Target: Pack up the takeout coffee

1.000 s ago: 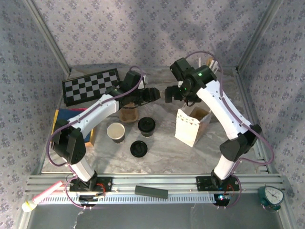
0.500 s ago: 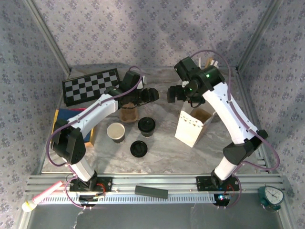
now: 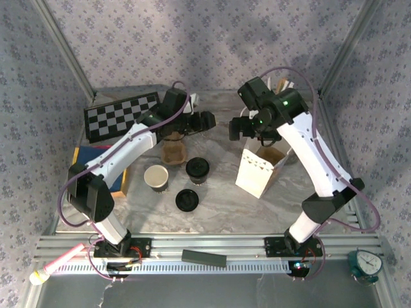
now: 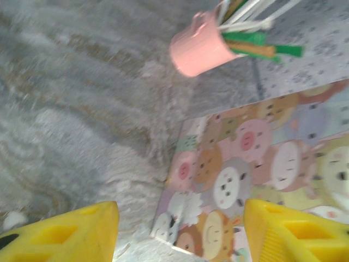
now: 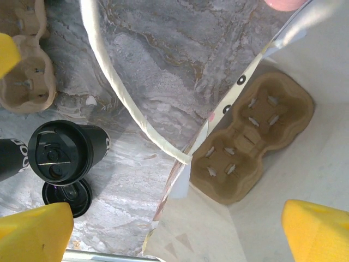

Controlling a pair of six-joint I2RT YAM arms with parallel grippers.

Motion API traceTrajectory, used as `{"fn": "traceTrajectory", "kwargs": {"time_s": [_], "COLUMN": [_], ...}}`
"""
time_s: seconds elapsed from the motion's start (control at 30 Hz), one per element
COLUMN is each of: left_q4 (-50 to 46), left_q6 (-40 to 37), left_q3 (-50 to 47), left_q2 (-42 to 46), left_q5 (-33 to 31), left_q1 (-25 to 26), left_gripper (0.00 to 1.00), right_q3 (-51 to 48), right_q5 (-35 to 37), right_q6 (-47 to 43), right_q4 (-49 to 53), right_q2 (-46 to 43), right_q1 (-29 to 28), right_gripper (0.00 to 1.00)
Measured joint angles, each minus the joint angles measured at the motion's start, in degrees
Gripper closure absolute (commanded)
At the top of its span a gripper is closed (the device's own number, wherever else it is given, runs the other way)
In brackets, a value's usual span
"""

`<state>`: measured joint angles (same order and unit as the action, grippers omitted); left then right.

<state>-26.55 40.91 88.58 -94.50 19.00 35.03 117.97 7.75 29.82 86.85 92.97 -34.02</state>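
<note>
The takeout coffee (image 3: 197,169), a dark cup with a black lid, stands upright on the marble table, and it also appears at the lower left of the right wrist view (image 5: 62,153). My left gripper (image 3: 205,120) hovers behind it, above the table, open with nothing between its yellow fingers (image 4: 60,232). My right gripper (image 3: 237,128) hangs open over the left rim of the white paper bag (image 3: 260,168), and its fingertips (image 5: 319,229) are empty. A brown cup carrier (image 5: 256,136) lies at the bottom of the bag.
A lidless cup (image 3: 156,177) and a loose black lid (image 3: 186,199) sit near the coffee. A second brown carrier (image 3: 173,153) lies behind them. A checkerboard (image 3: 122,115) is at the back left. A pink utensil cup (image 4: 199,49) stands beyond the bag's patterned side (image 4: 245,174).
My right arm has shifted a little to the right, towards the bag's opening. The left gripper has risen slightly. Both stay open.
</note>
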Motion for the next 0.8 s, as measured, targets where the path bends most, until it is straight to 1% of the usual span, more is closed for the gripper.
{"fn": "traceTrajectory", "kwargs": {"time_s": [0.23, 0.33, 0.43, 0.63, 0.73, 0.8], "left_q4": [0.2, 0.2, -0.7, -8.0, -12.7, -15.0], "left_q6": [-3.4, -5.3, -7.9, -14.4, -17.2, -18.6], "left_q3": [11.4, 17.5, 24.4, 37.7, 41.2, 41.9], "left_q2": [-0.7, -3.3, -8.0, -18.8, -21.8, -22.4], "left_q5": [4.3, 6.4, 8.1, 9.4, 8.3, 7.1], "left_q1": [3.1, 4.8, 6.5, 9.1, 9.6, 9.6], "left_gripper": [0.43, 0.43, 0.43, 0.42, 0.40, 0.40], "right_q3": [0.1, -1.0, -3.0, -8.3, -10.3, -11.4], "right_q5": [2.6, 3.9, 4.5, 3.5, 2.7, 2.1], "right_q6": [0.2, 0.8, 1.1, 1.8, 2.4, 2.7], "right_q4": [0.0, -0.1, -0.5, -3.1, -4.4, -5.0], "right_q2": [-6.4, -9.7, -12.7, -16.5, -16.7, -16.6], "right_q1": [1.9, 3.9, 6.0, 9.7, 10.1, 10.1], "right_gripper": [0.00, 0.03, 0.07, 0.09, 0.09, 0.09]}}
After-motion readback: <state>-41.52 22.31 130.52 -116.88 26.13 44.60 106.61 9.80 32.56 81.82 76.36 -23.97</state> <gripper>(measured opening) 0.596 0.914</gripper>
